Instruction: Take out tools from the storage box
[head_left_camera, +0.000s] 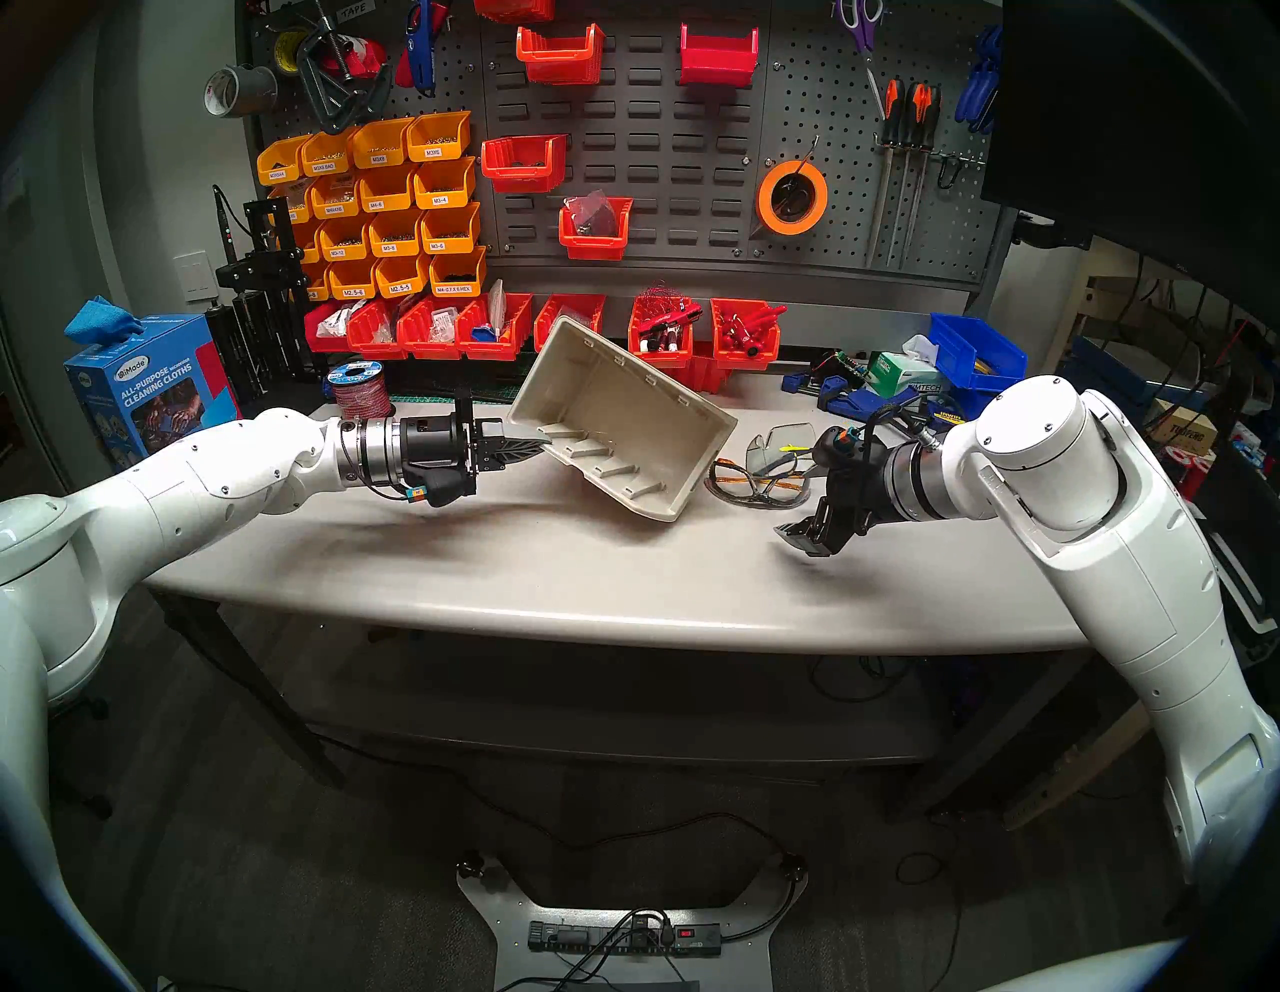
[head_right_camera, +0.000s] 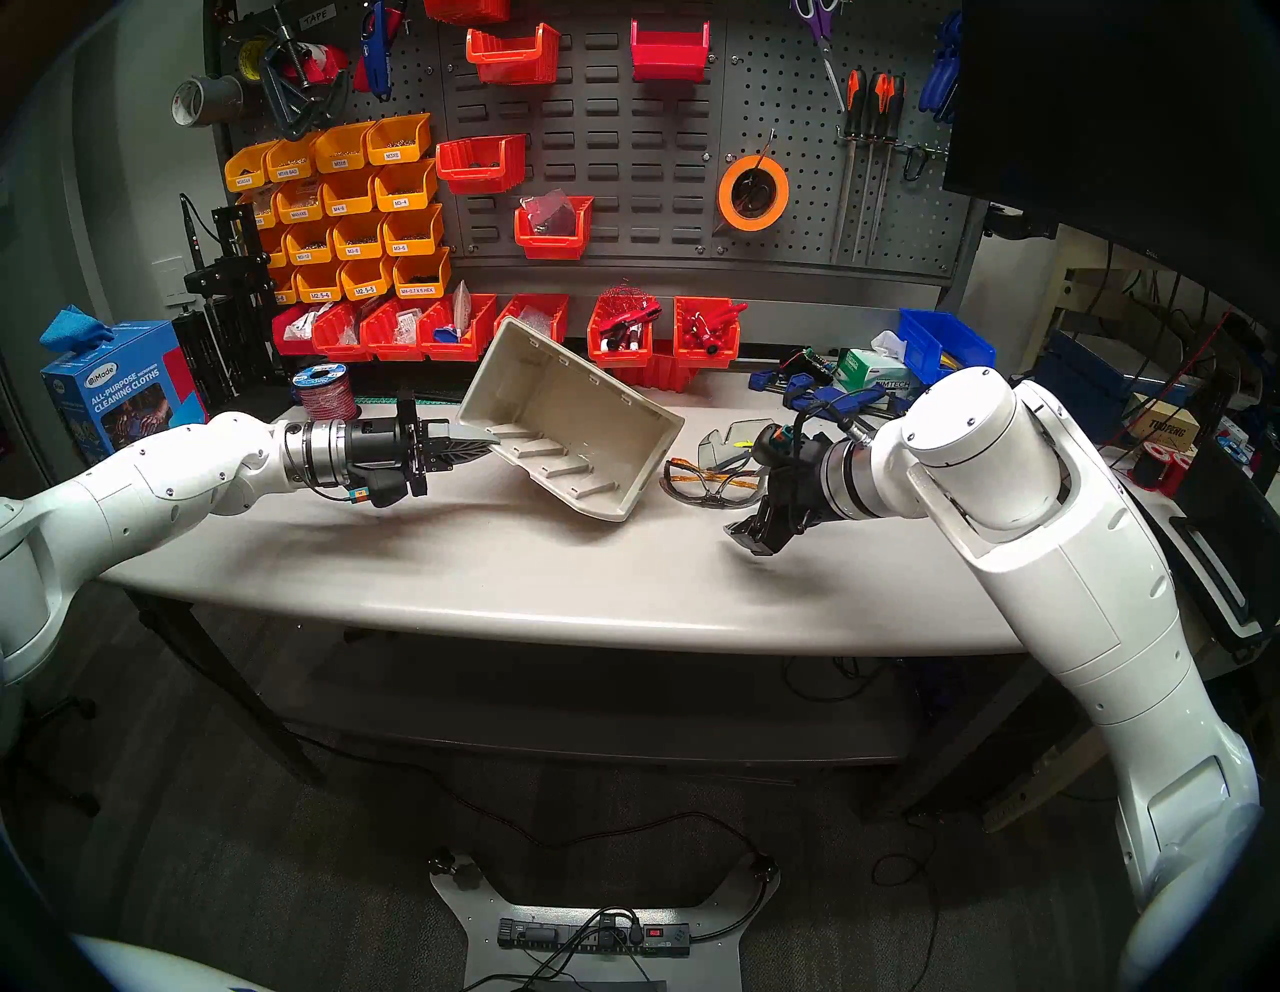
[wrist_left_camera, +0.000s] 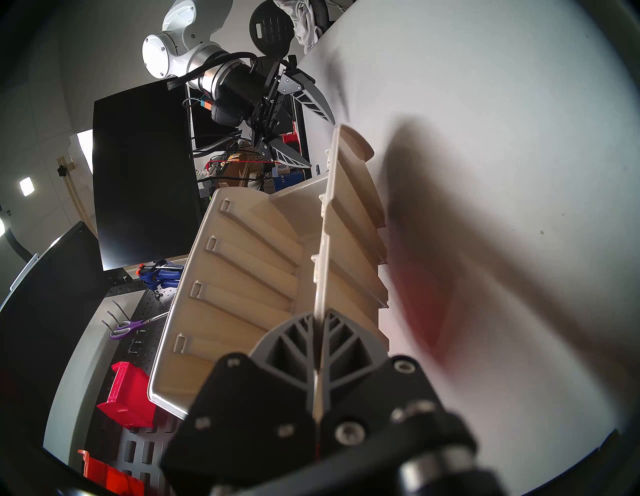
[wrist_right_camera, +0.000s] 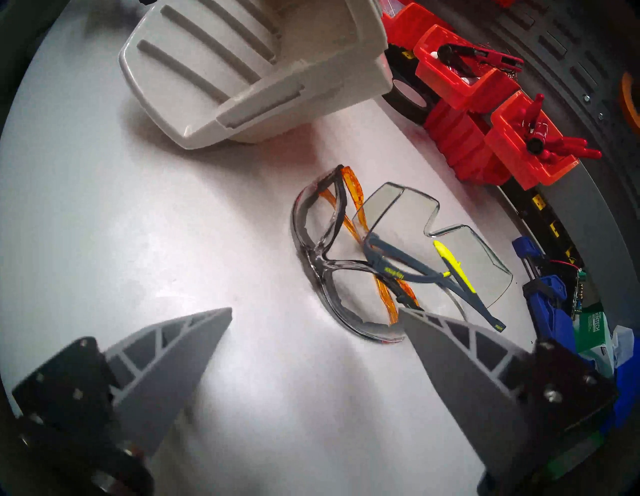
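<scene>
The beige storage box (head_left_camera: 623, 415) (head_right_camera: 568, 422) hangs tilted over the middle of the table, its low lip end down by the tabletop and its inside showing empty. My left gripper (head_left_camera: 533, 447) (wrist_left_camera: 317, 315) is shut on the box's side wall (wrist_left_camera: 322, 242). Two pairs of safety glasses lie on the table to the right of the box: one with orange arms (head_left_camera: 755, 485) (wrist_right_camera: 322, 249), and one with grey and yellow arms (head_left_camera: 783, 443) (wrist_right_camera: 433, 242) leaning across it. My right gripper (head_left_camera: 803, 537) (wrist_right_camera: 315, 311) hovers open just in front of them, holding nothing.
Red bins (head_left_camera: 665, 339) line the back of the table under a pegboard. A blue bin (head_left_camera: 976, 346), a tissue box (head_left_camera: 900, 370) and blue clamps (head_left_camera: 824, 388) crowd the back right. A wire spool (head_left_camera: 357, 391) and a cleaning-cloth box (head_left_camera: 152, 388) stand at the left.
</scene>
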